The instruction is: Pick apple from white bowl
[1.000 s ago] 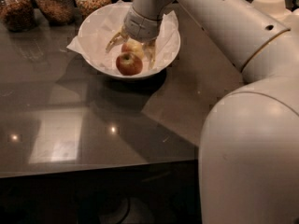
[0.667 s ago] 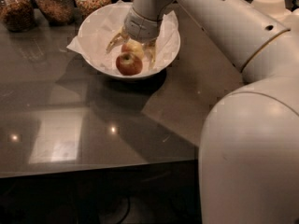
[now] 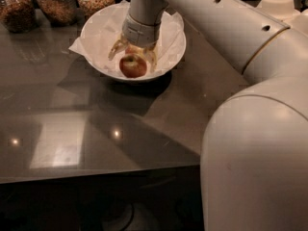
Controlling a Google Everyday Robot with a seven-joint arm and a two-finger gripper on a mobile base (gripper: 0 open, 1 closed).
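Three jars (image 3: pixel 57 3) of grain or nuts line the table's (image 3: pixel 72 129) far edge at about eleven o'clock. Just to their right, near twelve o'clock, sits the bowl (image 3: pixel 91 32), with a crumpled paper liner (image 3: pixel 103 23) spilling over its rim at nine o'clock.

One apple (image 3: pixel 133 66) lies inside the bowl on the liner, toward six o'clock of the bowl's floor, red with a paler patch on top. The gripper (image 3: pixel 133 60) hangs over a second apple behind it, reaching down from twelve o'clock. Its fingers (image 3: pixel 115 49) are spread wide, one at nine o'clock of that second apple and one at three, so the fruit sits between them. They look close to its sides, but whether they touch it I cannot tell; nothing appears clamped.

The arm (image 3: pixel 226 28) sweeps out to the right, past stacked small bowls (image 3: pixel 276 6) at two o'clock.

By my reading, the reach and the descent are done. Closing on the apple and lifting it clear of the bowl are left.
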